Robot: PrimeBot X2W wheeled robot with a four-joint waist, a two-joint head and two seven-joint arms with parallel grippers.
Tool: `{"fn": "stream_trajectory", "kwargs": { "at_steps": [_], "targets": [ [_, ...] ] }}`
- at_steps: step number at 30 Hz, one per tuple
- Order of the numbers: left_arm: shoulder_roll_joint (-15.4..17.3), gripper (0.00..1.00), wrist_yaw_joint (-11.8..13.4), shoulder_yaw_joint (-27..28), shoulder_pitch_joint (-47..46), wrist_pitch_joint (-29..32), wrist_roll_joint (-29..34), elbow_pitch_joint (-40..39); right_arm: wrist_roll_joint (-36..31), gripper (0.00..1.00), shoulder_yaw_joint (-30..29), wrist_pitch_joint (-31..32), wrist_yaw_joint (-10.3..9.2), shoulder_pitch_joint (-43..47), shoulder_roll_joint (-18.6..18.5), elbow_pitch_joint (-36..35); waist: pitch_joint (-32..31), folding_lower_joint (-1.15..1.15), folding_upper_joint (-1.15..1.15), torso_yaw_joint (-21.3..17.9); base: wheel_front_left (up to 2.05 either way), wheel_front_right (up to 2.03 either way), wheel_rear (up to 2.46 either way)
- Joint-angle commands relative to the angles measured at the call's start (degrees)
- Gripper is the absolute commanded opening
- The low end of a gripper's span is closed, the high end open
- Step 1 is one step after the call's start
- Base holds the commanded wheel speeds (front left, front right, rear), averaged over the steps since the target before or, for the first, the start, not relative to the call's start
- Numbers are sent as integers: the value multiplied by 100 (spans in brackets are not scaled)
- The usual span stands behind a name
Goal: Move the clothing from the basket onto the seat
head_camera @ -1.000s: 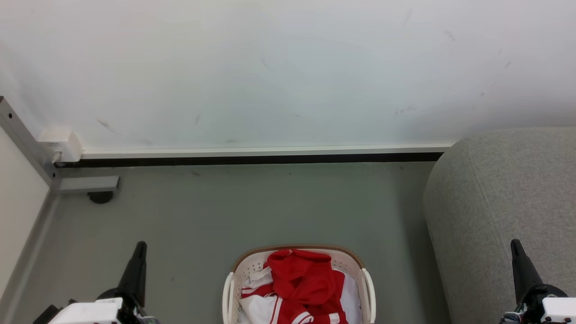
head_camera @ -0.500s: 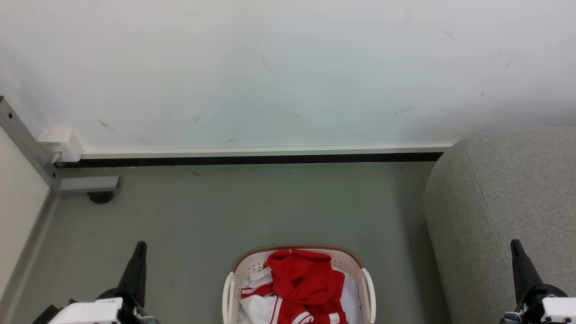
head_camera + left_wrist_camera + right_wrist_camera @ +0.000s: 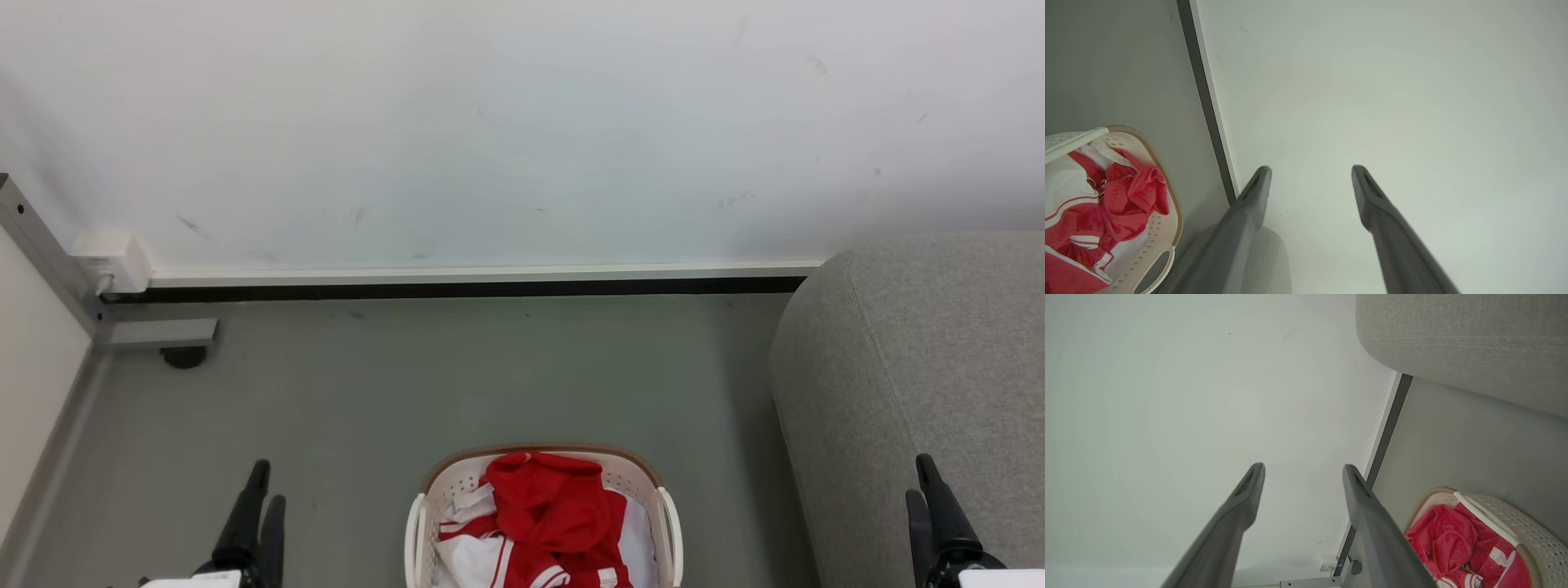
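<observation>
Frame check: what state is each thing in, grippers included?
basket: upright on the floor, holding clothing
clothing: heaped in the basket, not gripped
sofa: no clothing on the visible part
left gripper: jaws open, empty
right gripper: jaws open, empty

The basket [image 3: 539,449] sits on the floor [image 3: 408,384] straight ahead of the robot, with the clothing [image 3: 555,514] piled inside it. The seat [image 3: 914,367] stands to the basket's right, apart from it, and reaches back to the wall [image 3: 490,122] behind. The left gripper [image 3: 269,483] hangs left of the basket, the right gripper [image 3: 916,478] in front of the seat. Far left, a wall box [image 3: 110,261] sits at the wall's foot.
</observation>
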Motion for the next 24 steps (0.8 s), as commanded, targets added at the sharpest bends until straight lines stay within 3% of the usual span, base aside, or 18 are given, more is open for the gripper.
{"fn": "stream_trajectory", "kwargs": {
  "at_steps": [1, 14, 24],
  "targets": [
    [36, 100, -14, -16, -83, -71, 143, -113, -247, 100, 35, -72, -1, -88, -39, -143, 1, 0, 0, 7, 0, 0, 0],
    [49, 100, -20, -114, 10, -416, 1583, -227, -2090, 100, 263, -417, -2, -31, -57, -403, 6, 0, 0, 71, 0, 0, 0],
    [57, 100, -23, -154, 87, -645, 2453, -343, -3023, 100, 382, -648, -3, 3, -69, -497, 2, 0, 0, 113, 0, 0, 0]
  ]
}}
